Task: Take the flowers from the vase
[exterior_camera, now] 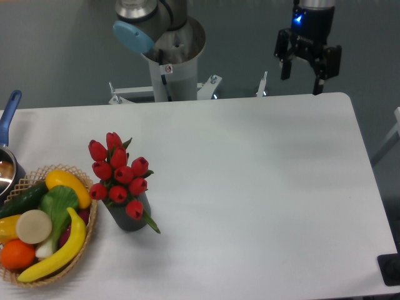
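The flowers [119,175], a bunch of red tulip buds with green leaves, stand in the small dark grey vase [129,218] on the left part of the white table [262,187]. The buds lean up and to the left over the vase's mouth and hide most of it. My gripper [302,85] hangs above the table's far right edge, well away from the flowers. Its two black fingers are apart, with nothing between them.
A wicker basket [87,240] of fruit and vegetables sits at the front left, right beside the vase. A metal pot with a blue handle [9,112] pokes in at the left edge. The arm's base [172,62] stands behind the table.
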